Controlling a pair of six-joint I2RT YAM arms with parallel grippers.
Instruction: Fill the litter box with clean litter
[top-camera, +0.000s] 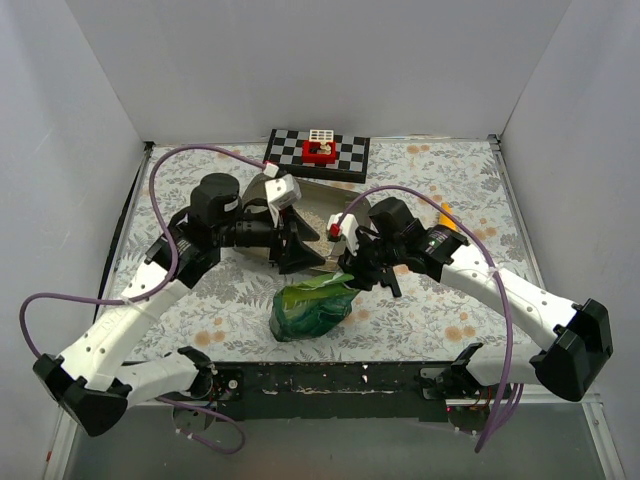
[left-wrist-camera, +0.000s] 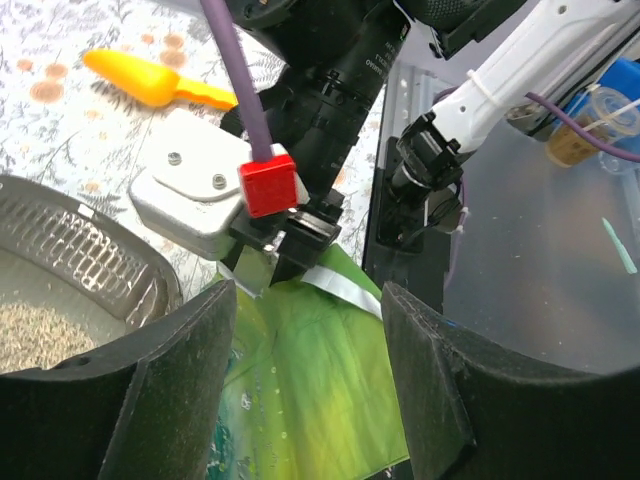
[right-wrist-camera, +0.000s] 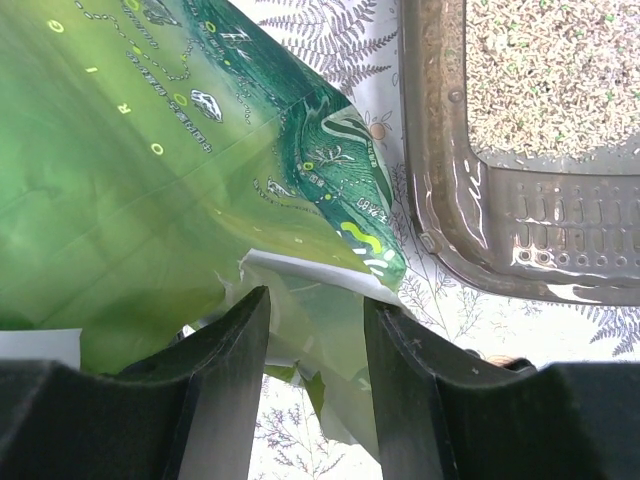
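The left gripper (left-wrist-camera: 308, 290) hovers with its jaws wide apart and nothing between them, and the green bag (left-wrist-camera: 300, 400) lies right below it. In the right wrist view, the right gripper (right-wrist-camera: 316, 298) has its jaws a little apart with the bag's torn top edge running between them; whether they actually pinch it I cannot tell. In the top view the bag lies slumped on the table (top-camera: 430, 300) at about 7 o'clock from the right gripper, and its torn mouth points up toward 1 o'clock, at that gripper. The litter box (right-wrist-camera: 440, 180) sits flat, open side up, just beside the bag at 12 o'clock from both grippers and largely hidden under the arms. In the right wrist view its long axis runs 12 to 6, with a ribbed end wall nearest the gripper. Some clean litter (right-wrist-camera: 550, 70) already covers part of the floor, but the ribbed near end is bare. I judge the fill as begun and not finished: the bag is not tipped over the box. A yellow scoop (left-wrist-camera: 150, 80) lies at 2 o'clock, well apart.
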